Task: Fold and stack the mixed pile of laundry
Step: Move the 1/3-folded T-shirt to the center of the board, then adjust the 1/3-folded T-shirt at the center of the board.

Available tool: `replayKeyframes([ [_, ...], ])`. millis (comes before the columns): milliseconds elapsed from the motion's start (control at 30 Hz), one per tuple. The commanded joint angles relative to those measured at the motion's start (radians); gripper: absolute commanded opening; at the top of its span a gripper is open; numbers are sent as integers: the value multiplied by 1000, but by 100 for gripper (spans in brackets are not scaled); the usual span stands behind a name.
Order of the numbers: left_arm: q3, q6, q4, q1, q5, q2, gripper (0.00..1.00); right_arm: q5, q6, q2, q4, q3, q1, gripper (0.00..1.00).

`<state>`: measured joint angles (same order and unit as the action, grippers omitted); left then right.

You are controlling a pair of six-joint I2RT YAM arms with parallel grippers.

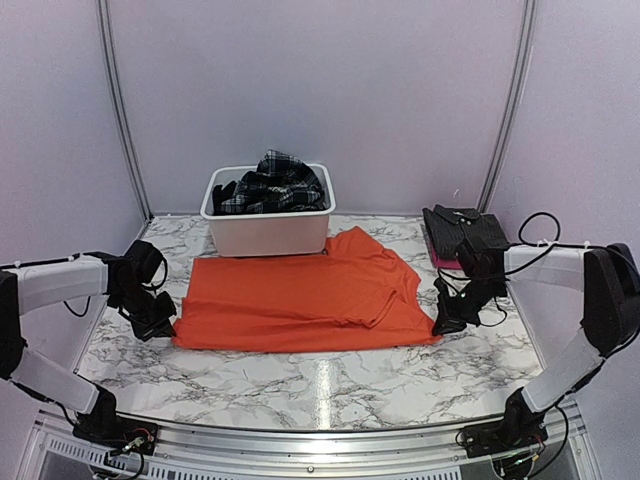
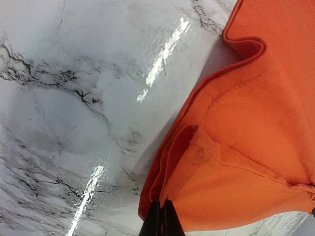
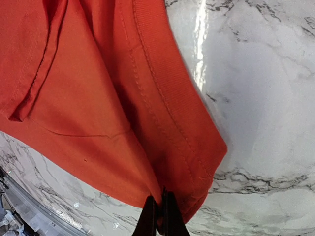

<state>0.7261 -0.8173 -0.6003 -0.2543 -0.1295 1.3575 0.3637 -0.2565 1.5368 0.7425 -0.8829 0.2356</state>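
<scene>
Pinching opposite ends of the large bright orange cotton T-shirt (image 1: 300, 300), the two arms hold it spread on the white, grey-veined marble tabletop (image 1: 320, 385), just in front of the white rectangular plastic tub (image 1: 270, 238)

(a) At the shirt's left edge, the left gripper (image 1: 160, 322) is clamped on the fabric. Its wrist view shows the jaws pressed together on a bunch of hemmed orange layers, lifted slightly off the marble.

(b) At the shirt's right edge, near the front corner, the right gripper (image 1: 447, 320) is likewise clenched on the fabric. Its wrist view shows the jaws closed over a stitched, ribbed band.

(c) The black-and-white plaid pleated skirt (image 1: 270, 185) lies crumpled inside the tub, rising above the rim and apart from both arms.

(d) The dark grey cloth piece (image 1: 462, 232) rests at the far right of the tabletop, behind the right arm. It looks flat and squared. A thin pink edge shows beneath it, but what that is cannot be told.

Progress, as judged: early to middle. The shirt's doubled edges suggest at least one fold is made, yet it remains wide and is not stacked. The grey piece may already be done. Left to do: finishing and stacking the shirt, then emptying the tub and folding the skirt
</scene>
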Motion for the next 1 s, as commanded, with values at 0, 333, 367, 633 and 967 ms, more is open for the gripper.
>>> replayKeyframes([
  [0,61,51,-143,8,45,-30,0,-66,14,-47,95,-28,-10,0],
  [333,-46,40,-160,7,10,-26,0,-42,-20,-44,107,50,-12,0],
  [367,-52,36,-160,7,7,-31,0,-33,-28,-46,110,61,-12,0],
  [633,-54,33,-159,7,13,-71,35,9,-60,-86,118,131,-11,16],
  [967,270,266,-45,-177,138,-166,99,43,-18,-177,134,-127,-12,53],
])
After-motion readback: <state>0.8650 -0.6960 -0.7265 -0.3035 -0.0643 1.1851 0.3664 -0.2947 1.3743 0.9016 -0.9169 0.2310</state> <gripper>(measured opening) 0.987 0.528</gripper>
